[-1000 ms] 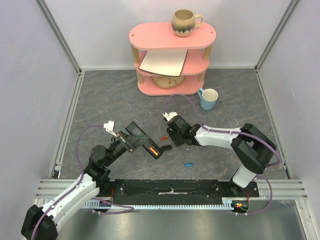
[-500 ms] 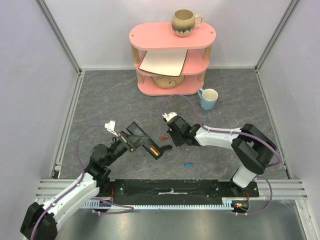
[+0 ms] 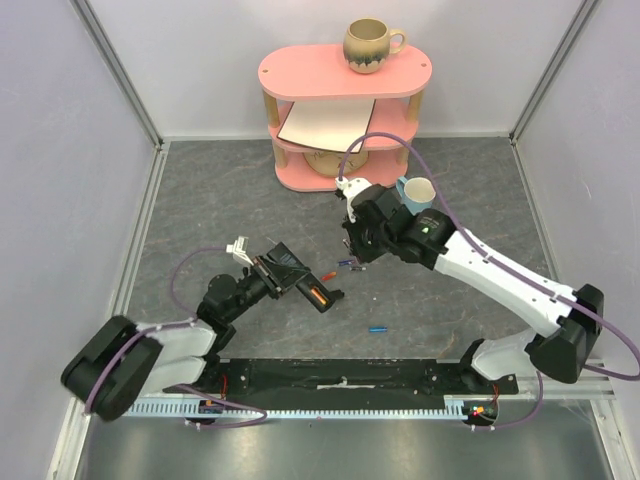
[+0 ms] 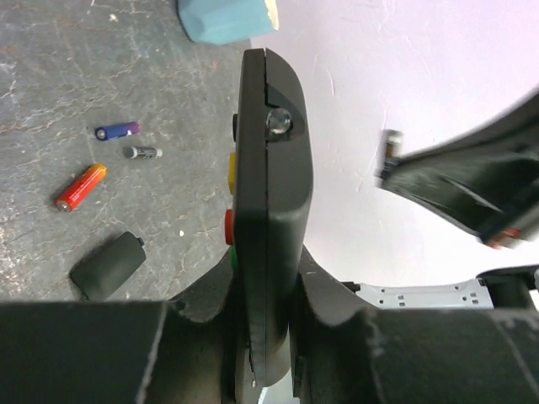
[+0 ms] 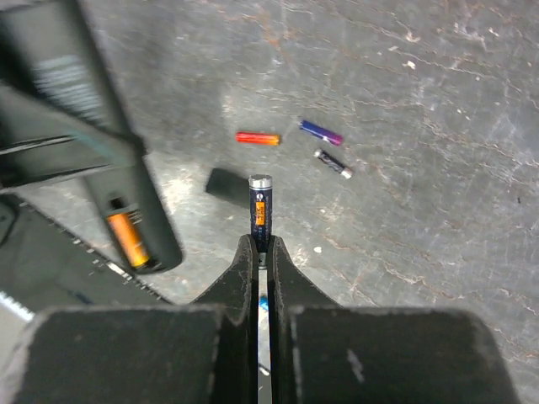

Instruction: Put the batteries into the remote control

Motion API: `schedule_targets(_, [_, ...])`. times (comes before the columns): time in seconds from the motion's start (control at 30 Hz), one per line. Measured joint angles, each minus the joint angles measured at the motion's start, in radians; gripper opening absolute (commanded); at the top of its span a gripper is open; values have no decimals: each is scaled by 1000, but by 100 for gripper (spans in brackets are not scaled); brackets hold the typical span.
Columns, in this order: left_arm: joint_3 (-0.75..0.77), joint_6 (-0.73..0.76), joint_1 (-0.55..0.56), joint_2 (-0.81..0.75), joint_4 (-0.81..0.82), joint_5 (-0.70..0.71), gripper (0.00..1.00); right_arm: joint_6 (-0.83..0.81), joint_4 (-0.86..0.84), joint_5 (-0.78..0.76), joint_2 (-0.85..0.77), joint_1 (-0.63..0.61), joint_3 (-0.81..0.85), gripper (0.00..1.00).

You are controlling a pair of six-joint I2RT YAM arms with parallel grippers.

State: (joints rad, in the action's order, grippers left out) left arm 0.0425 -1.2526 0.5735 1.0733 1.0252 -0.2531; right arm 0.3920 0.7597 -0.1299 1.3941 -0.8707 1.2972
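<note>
**Right claw** (image 5: 261, 246): the jaws are closed tight on the lower end of a dark battery (image 5: 260, 204), which stands straight out beyond the tips. The gripped end is hidden between the fingers. In the top view the tips are hidden under the wrist.

**Left claw** (image 4: 268, 307): it is clamped on the remote (image 4: 269, 185), which is held on edge. The remote's near end is hidden inside the claw, and its coloured buttons show only as slivers along the left edge. In the right wrist view the remote is blurred at upper left, with an orange battery (image 5: 128, 237) in its open bay.

**Table** (image 5: 421, 84): at frame centre lie a red-orange battery (image 5: 257, 138), a blue-purple battery (image 5: 320, 131) and a small dark battery (image 5: 333, 163). The black cover (image 5: 226, 182) is just below the red-orange one. A blue battery (image 3: 377, 328) lies apart at lower centre of the top view. The mug (image 4: 223, 18) is cut off at the top of the left wrist frame.

**Change:** a second ago the right claw sat low at the remote's open end. It is now raised toward upper centre, beside the mug, and two batteries it covered are exposed. The left elbow now sits higher in the top view.
</note>
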Motion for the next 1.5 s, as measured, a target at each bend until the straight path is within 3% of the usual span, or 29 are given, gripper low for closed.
schedule_targets(0.13, [2,-48,0,230,163,-19,2,-9,90,62,-24,-17,78,0])
schedule_targets(0.27, [3,-72,0,332,184,-47,2,-28,157,103,-24,-91,78,0])
schedule_targets(0.5, [20,-74,1,307,242,-78,2,-48,193,136,21,-215,78,0])
schedule_targets(0.9, [23,-73,3,222,258,-98,2,-49,207,136,90,-245,80,0])
schedule_targets(1.5, [18,-72,11,214,256,-90,2,-21,256,87,194,-251,153,0])
